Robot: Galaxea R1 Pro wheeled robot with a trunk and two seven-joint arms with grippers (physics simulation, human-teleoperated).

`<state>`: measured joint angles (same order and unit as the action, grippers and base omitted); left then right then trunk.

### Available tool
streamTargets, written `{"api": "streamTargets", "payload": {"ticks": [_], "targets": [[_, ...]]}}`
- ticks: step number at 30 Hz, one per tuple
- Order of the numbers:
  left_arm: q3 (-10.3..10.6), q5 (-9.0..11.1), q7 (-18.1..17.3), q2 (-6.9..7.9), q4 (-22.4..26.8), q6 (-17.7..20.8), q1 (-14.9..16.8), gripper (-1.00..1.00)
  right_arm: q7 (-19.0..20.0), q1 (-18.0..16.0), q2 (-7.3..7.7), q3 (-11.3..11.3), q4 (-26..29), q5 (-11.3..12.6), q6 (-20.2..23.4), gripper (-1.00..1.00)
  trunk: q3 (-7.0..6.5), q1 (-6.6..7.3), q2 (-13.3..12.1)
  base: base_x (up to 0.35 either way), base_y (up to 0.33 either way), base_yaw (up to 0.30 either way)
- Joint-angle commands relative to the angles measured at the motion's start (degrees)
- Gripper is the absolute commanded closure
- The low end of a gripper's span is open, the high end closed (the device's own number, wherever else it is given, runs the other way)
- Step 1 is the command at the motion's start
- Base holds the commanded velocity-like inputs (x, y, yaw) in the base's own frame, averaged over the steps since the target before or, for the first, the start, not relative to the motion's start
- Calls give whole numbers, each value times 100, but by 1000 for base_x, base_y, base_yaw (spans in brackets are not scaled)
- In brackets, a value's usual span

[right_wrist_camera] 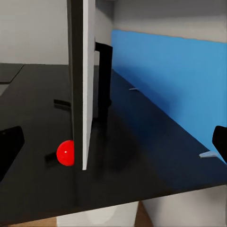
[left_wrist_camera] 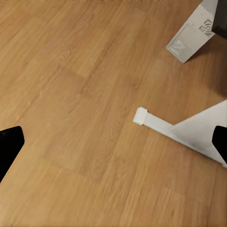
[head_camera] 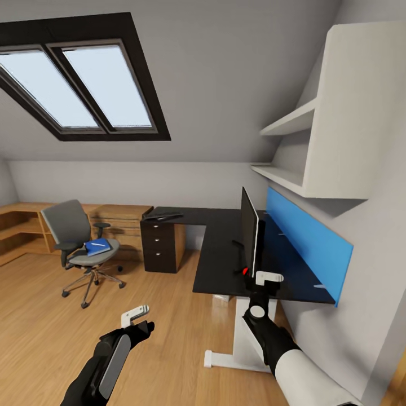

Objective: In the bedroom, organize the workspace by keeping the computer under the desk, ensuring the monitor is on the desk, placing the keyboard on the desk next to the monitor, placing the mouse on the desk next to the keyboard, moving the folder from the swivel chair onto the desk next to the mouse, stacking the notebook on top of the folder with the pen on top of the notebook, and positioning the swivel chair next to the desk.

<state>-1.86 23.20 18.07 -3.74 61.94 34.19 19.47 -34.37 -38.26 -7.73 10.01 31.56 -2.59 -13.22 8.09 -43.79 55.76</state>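
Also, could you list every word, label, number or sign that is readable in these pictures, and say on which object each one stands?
No text is readable in any view.
The white computer case under the desk bears a small grey mark and a panel: too small and blurred to read.
The monitor, the blue folder on the swivel chair and the blue wall panel: no lettering is visible.

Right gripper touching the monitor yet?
Apart. In the right wrist view the monitor's near edge stands well ahead of the open fingertips, with bare black desk between. The head view agrees: right gripper is short of it.
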Motion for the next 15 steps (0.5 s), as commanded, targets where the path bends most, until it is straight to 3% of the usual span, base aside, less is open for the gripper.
{"api": "streamTargets", "payload": {"ticks": [1, 4, 6, 8, 10, 13, 15], "targets": [[-7, 61, 46, -4, 7, 19, 4, -100, -40, -6, 1, 16, -20, -25, 3, -100, -10, 22, -35, 6, 0, 0], [-10, 65, 54, 2, -15, 18, 4, -100, -52, 1, -11, 23, -88, -20, 4, -100, -63, 88, -156, 2, 0, 0], [-19, 54, 51, 135, -638, -252, 4, -100, -55, 201, -16, 26, -275, -7, -3, -100, -99, 132, -236, 0, 0, 0], [-13, 52, 39, 199, -1016, -675, 4, -100, -54, 280, -17, 30, -442, 6, -15, -100, -135, 175, -316, 0, 0, 0], [3, 48, 23, 244, -1713, -1489, 4, -100, -59, 400, -122, 34, -775, 15, -161, -100, -171, 219, -396, 0, 0, 0], [28, -10, 20, 261, -2370, -1994, 4, -100, -75, 570, -227, 32, -1124, 14, -432, -100, -225, 285, -516, 0, 0, 0], [43, -342, 21, 268, -3577, -2757, 4, -100, -66, 768, -227, 36, -1930, 16, -762, -100, -261, 329, -597, 0, 0, 0]]}}
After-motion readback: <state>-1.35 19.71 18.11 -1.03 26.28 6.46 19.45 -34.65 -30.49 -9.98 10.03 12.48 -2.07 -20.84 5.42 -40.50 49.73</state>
